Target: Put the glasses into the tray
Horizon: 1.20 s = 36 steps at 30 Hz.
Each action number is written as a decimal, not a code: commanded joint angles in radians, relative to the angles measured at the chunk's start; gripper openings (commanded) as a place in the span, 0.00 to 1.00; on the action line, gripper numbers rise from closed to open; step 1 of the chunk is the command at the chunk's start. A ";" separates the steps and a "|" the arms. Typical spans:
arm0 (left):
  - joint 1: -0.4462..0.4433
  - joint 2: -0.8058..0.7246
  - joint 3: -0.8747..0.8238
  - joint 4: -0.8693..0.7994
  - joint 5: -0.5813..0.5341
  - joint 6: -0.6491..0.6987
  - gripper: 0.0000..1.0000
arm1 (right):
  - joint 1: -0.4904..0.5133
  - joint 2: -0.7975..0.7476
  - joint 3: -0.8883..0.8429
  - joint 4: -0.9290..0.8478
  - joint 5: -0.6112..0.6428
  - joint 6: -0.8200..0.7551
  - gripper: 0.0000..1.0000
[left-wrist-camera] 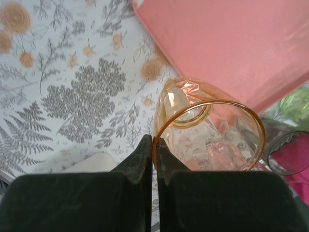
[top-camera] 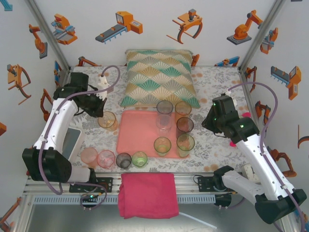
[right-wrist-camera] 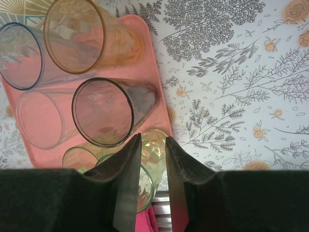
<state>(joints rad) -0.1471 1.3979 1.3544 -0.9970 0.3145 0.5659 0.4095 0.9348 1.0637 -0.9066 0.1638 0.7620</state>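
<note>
1. Floral tablecloth [top-camera: 217,82] carries a flat salmon-pink rectangular tray [top-camera: 137,130] holding six small see-through tumblers [top-camera: 163,122] toward its right side.
2. Just beside the tray's left edge, the left gripper [left-wrist-camera: 154,140] pinches the rim of an amber see-through tumbler [left-wrist-camera: 212,140].
3. Above the tray's right edge, the right gripper [right-wrist-camera: 153,140] is slightly spread, holding nothing.

Salmon-pink tray [top-camera: 137,133], amber glass [top-camera: 107,121], teal-and-beige fan-patterned cushion [top-camera: 159,77], magenta cloth [top-camera: 147,195].

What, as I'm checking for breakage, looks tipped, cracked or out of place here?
Nothing looks broken or spilled. Six small see-through tinted tumblers stand upright on the flat salmon-pink rectangular tray, four more on the floral table. Only the magenta folded cloth looks odd, overhanging the table's near edge.
</note>
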 commanded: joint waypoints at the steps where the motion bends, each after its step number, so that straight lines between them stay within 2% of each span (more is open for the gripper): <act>1: -0.058 0.056 0.071 -0.041 0.021 -0.055 0.07 | -0.007 -0.016 0.004 0.009 0.005 -0.012 0.30; 15: -0.237 0.361 0.353 0.015 -0.062 -0.123 0.06 | -0.012 -0.023 0.002 -0.016 0.019 -0.010 0.30; 22: -0.286 0.508 0.463 0.022 -0.044 -0.152 0.06 | -0.015 -0.024 -0.013 -0.020 0.023 -0.004 0.30; 36: -0.386 0.662 0.585 0.043 -0.076 -0.169 0.06 | -0.024 -0.023 -0.006 -0.041 0.045 -0.010 0.30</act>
<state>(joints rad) -0.5220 2.0457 1.9076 -0.9508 0.2420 0.4175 0.3939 0.9234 1.0611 -0.9302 0.1772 0.7620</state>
